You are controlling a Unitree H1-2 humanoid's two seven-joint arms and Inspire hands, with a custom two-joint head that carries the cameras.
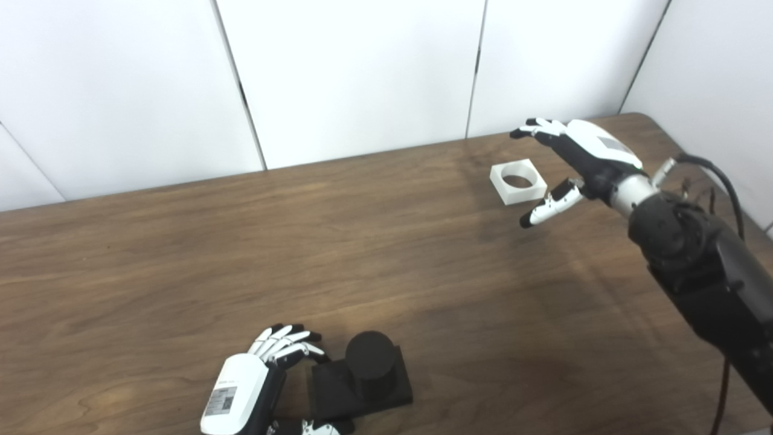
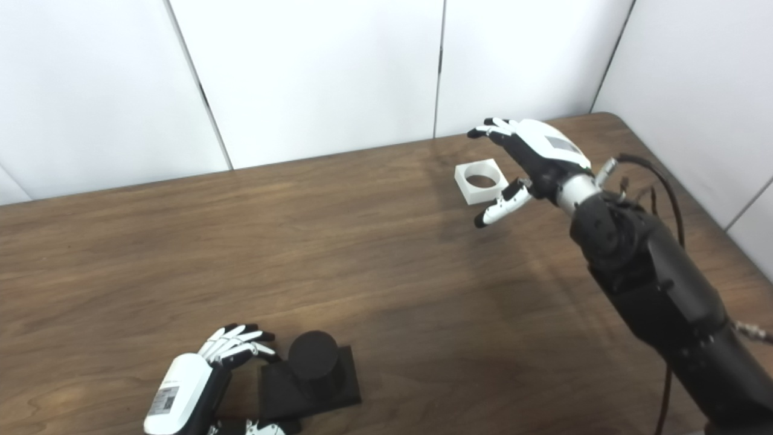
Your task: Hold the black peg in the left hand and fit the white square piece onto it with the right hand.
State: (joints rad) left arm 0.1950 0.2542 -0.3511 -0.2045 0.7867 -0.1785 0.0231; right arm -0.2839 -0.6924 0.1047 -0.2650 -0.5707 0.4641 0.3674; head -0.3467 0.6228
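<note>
The black peg [image 1: 369,355] is a short round post standing upright on a black square base [image 1: 361,389] near the table's front edge. My left hand [image 1: 253,380] sits just left of the base, fingers curled toward its far left corner and thumb by its near left corner, closed on it. The white square piece [image 1: 517,180], with a round hole, lies flat at the far right of the table. My right hand [image 1: 574,163] hovers open just right of it, fingers spread past its far side and thumb low near its front right corner.
The brown wooden table [image 1: 241,254] reaches back to white wall panels. Its right edge and rounded far right corner lie close behind the right hand. A black cable [image 1: 721,181] loops off the right forearm.
</note>
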